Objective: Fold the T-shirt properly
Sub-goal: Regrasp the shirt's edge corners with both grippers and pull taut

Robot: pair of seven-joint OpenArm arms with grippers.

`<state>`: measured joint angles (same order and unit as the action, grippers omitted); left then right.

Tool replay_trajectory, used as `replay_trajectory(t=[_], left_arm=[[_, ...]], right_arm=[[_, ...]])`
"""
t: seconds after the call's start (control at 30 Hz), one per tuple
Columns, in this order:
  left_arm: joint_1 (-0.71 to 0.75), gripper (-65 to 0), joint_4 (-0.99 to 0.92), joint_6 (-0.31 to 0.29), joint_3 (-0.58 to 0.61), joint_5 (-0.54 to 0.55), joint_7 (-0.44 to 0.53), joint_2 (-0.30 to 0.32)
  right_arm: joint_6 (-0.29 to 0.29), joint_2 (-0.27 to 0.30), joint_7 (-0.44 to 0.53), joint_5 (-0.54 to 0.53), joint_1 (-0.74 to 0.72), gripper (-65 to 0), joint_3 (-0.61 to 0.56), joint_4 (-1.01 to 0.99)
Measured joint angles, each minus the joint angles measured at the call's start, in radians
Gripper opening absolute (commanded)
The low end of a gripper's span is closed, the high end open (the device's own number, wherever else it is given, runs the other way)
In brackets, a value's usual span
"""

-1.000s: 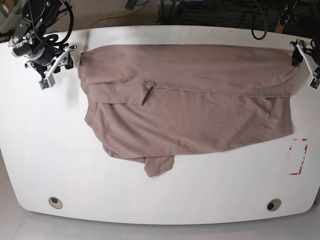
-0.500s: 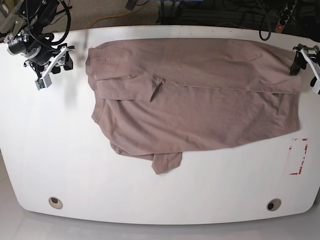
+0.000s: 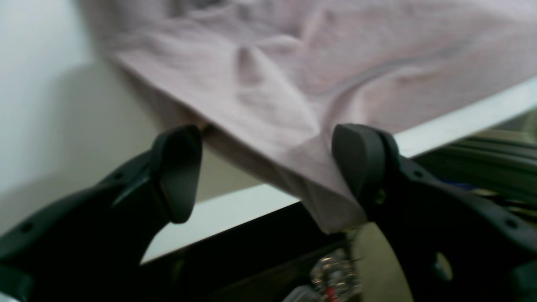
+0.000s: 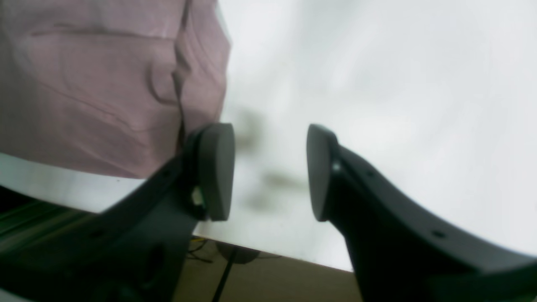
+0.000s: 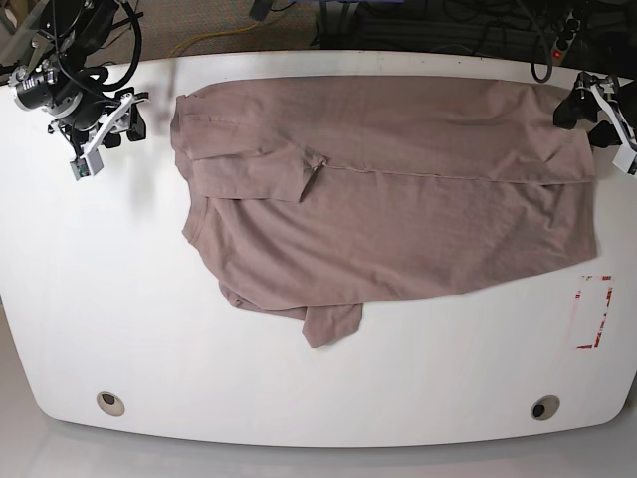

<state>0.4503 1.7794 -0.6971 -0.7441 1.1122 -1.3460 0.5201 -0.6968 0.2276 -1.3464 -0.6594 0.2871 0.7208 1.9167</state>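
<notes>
White surface [image 5: 119, 299] with rounded corners fills most of the base view. Two round grommet holes near its front edge, one at left [image 5: 110, 403], one at right [image 5: 544, 407]. Red-and-white rectangular marking [image 5: 593, 312] on the surface near the right edge. Behind the far edge, brownish carpeted floor [image 5: 214, 25] with a yellow cable [image 5: 209, 40] lying on it. Black cables [image 5: 498, 25] bunched behind the far right; a power strip [image 5: 565, 30] with a red switch there. Lighting even and soft, faint shadows only. Right wrist view: tan floor [image 4: 272, 281] under the surface edge, blurred.
</notes>
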Motion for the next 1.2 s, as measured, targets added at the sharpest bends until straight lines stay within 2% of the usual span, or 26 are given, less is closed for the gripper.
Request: replay_trajectory(t=[0.1,0.2,0.33,0.53,0.77,0.9,1.0,1.2], left_arm=[[0.016,-20.1,-0.019,0.000,-0.006,0.066,-0.014,0.014],[0.041,-20.3,-0.030,0.000,0.010,0.066,-0.042,0.047],[0.046,-20.4,0.000,0.000,0.101,-0.040,-0.047,0.059],[0.012,-20.3,0.146,0.000,0.012,-0.230,-0.042,0.065],[-0.015,-20.4,0.180,0.000,0.040,-0.184,-0.051,0.044],[-0.014,-20.4,0.174,0.000,0.132,-0.219,-0.053,0.046],[-0.018,-20.4,0.175,0.000,0.172,-0.289,-0.047,0.034],[-0.016,-20.4,0.173,0.000,0.262,-0.547,0.058,-0.022]], right_arm=[[0.000,0.000,0.001,-0.001,-0.005,-38.0,-0.001,0.000],[0.000,0.000,0.000,0.001,-0.003,-38.0,0.000,0.000],[0.000,-0.003,0.000,0.001,-0.005,-38.0,0.000,0.000],[0.000,-0.020,0.000,0.001,-0.005,-38.0,0.000,-0.001],[0.000,-0.051,-0.001,0.002,-0.003,-38.0,-0.001,-0.001],[0.000,-0.051,0.003,0.000,-0.006,-38.0,-0.003,-0.001],[0.000,-0.053,0.000,0.001,-0.005,-38.0,-0.003,-0.001],[0.000,-0.071,0.005,-0.013,-0.022,-37.9,-0.003,-0.031]])
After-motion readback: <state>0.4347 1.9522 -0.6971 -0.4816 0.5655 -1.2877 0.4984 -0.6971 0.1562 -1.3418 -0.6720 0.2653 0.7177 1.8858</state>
